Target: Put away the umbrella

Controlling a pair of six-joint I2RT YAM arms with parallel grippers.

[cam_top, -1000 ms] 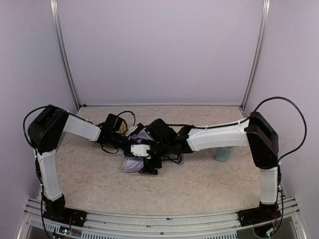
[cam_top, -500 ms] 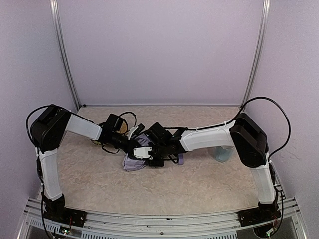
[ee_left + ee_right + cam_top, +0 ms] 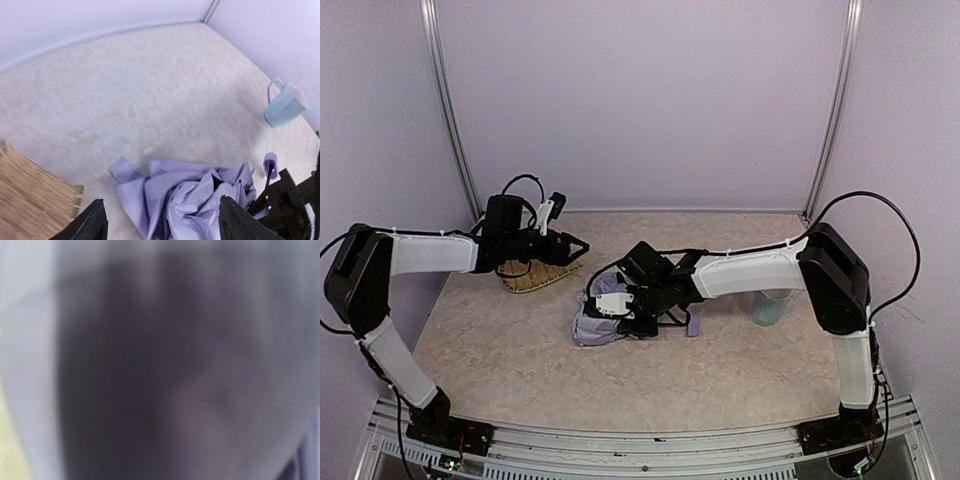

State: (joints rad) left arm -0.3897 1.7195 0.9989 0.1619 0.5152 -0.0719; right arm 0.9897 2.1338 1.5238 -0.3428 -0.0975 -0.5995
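Centrally, crumpled silver-lilac umbrella (image 3: pixel 590 326) heaped on worktop (image 3: pixel 720 380), black underside peeking, lilac handle (image 3: pixel 692 322) jutting out, right hand (image 3: pixel 638 320) buried in fabric, grip impossible to tell, left hand (image 3: pixel 577 243) spread empty by straw tray (image 3: pixel 533 279)

A: Arm finish, quick rundown?
B: Left arm (image 3: pixel 430 255) and right arm (image 3: pixel 750 272) match. White shells on the long links, chunky black housings (image 3: pixel 835 278) at the joints.
A: Cabling?
B: Thin black cable (image 3: pixel 865 194), all external. Big loop off each elbow, smaller loops near the wrists.
A: Ends?
B: Left pincer (image 3: pixel 162 225): two matte black fingers (image 3: pixel 92 225) with rounded tips. Right wrist carries a small white block (image 3: pixel 612 303). Bases (image 3: pixel 432 420) are black.
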